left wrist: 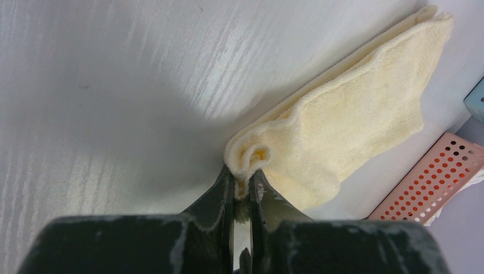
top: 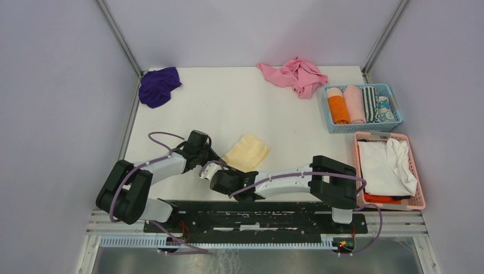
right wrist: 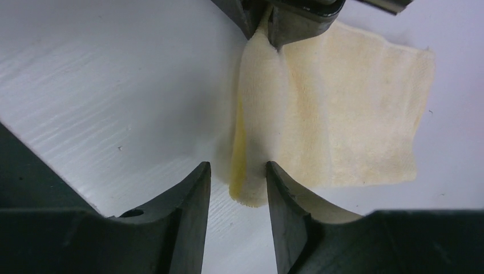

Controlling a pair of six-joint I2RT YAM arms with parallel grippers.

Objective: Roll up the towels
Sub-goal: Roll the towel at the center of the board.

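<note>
Towels lie loose on the white table — three of them, seen from overhead. At upper left, a purple towel sits crumpled by the far corner, well apart from both arms. Lower left of centre, the two arms converge on a yellow towel. It lies flat near the front edge with one side turned up into a narrow roll.

In the left wrist view, the left gripper is pinched tight on one end of that roll, and the curl of cloth shows just beyond its fingertips. In the right wrist view, the right gripper stands with jaws parted around the roll's other end, cloth between them but not clamped. The left gripper's tips show at the top of that frame. From overhead the two grippers crowd together and hide the towel's near-left edge — their fingers are hard to make out there.

At upper centre-right, a pink towel is bunched at the far edge. Right of it, a blue basket holds four rolled towels side by side: orange, pink, striped, patterned. Below, a pink basket holds white cloths over something orange, mostly hidden.
</note>
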